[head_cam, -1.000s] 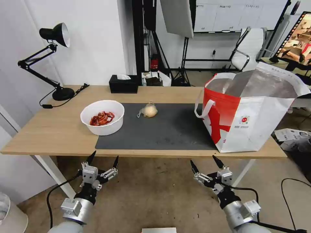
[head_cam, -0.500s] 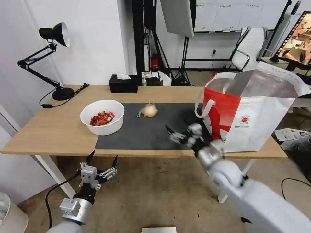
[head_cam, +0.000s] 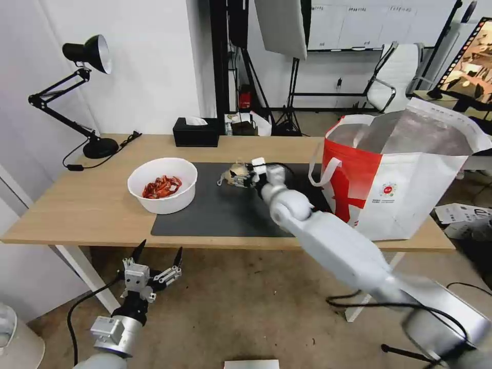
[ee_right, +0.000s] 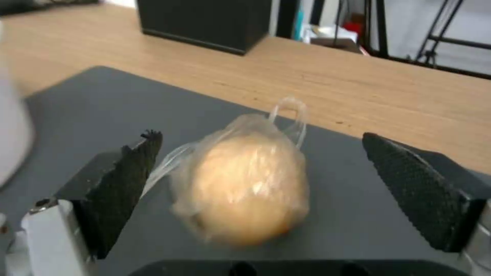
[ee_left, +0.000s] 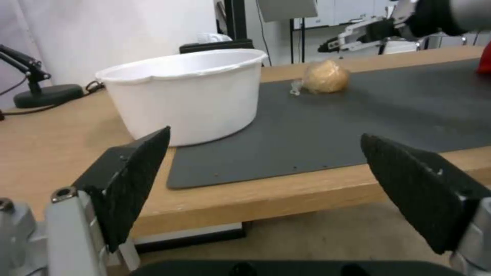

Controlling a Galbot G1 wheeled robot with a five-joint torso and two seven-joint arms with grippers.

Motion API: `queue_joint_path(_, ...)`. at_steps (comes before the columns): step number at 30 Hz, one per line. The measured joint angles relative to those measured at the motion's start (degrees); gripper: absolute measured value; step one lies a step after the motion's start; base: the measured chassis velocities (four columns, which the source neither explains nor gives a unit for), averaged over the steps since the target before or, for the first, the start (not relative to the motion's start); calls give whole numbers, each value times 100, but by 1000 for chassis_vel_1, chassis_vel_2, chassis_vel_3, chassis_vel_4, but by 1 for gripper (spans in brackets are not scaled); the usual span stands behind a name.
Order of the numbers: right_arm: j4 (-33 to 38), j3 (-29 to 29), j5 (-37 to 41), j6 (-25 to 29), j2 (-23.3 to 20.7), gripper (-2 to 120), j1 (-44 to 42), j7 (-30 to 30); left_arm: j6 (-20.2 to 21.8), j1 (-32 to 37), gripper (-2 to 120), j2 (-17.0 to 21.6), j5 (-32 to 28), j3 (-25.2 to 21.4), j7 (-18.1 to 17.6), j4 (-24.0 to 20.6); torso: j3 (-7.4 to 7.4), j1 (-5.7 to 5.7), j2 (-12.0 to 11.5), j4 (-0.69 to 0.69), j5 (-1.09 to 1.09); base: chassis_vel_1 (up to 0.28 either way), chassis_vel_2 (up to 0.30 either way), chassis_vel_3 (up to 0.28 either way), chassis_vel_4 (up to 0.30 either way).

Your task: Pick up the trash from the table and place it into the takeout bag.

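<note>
Two black fingers of the right gripper [ee_right: 256, 180] stand spread wide with the knotted clear bag [ee_right: 245, 188] between them, untouched, on the dark grey mat [head_cam: 256, 210] toward the far edge of the table [head_cam: 77, 205]. White bowl of red scraps [head_cam: 162, 185] straddles the mat's left edge; takeout bag [head_cam: 394, 179] stands at the table's right end. Left gripper [head_cam: 156, 261] hangs spread below the front edge; desk lamp [head_cam: 82, 92] at far-left corner, black tissue box [head_cam: 196, 133] at far edge.

Black desk lamp [head_cam: 84, 92] at the far left corner, cord trailing; black tissue box [head_cam: 195, 133] along the back edge; white office chair [head_cam: 397, 77] behind.
</note>
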Motion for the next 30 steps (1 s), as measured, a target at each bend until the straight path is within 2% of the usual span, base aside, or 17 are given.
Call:
queue_joint_path(9, -922, 118, -220, -577, 551, 100, 372, -211, -36, -3, 100, 34, -57, -58, 0, 3, 0, -1, 0, -1, 1, 0, 0, 0, 0)
queue_joint_path(17, -1154, 203, -315, -828, 726, 100, 368, -369, -36, -24, 100, 60, -98, -53, 2, 26, -1, -1, 0, -1, 1, 0, 0, 0, 0)
queue_joint_path(20, -1159, 243, -290, -1001, 771, 94, 340, -321, -37, -36, 100, 75, -119, -58, 2, 33, -1, -1, 1, -1, 1, 0, 0, 0, 0)
queue_joint_path(22, -1129, 273, -211, -1161, 795, 82, 313, -192, -36, -38, 100, 80, -124, -58, 2, 32, -1, -1, 1, -1, 1, 0, 0, 0, 0)
queue_joint_path(26, -1118, 279, -199, -1237, 797, 73, 310, -142, -36, -44, 100, 83, -126, -55, 2, 28, -1, -1, 1, -1, 1, 0, 0, 0, 0)
queue_joint_path(28, -1118, 279, -198, -1248, 796, 61, 310, -141, -35, -54, 100, 88, -131, -52, 2, 25, -1, -1, 1, -1, 1, 0, 0, 0, 0)
queue_joint_path(29, -1118, 279, -198, -1248, 796, 61, 310, -141, -35, -54, 100, 88, -131, -52, 2, 25, -1, -1, 1, -1, 1, 0, 0, 0, 0)
queue_joint_path(30, -1118, 281, -198, -1237, 795, 56, 311, -143, -35, -55, 100, 90, -133, -52, 2, 22, -1, -1, 1, -1, 1, 0, 0, 0, 0)
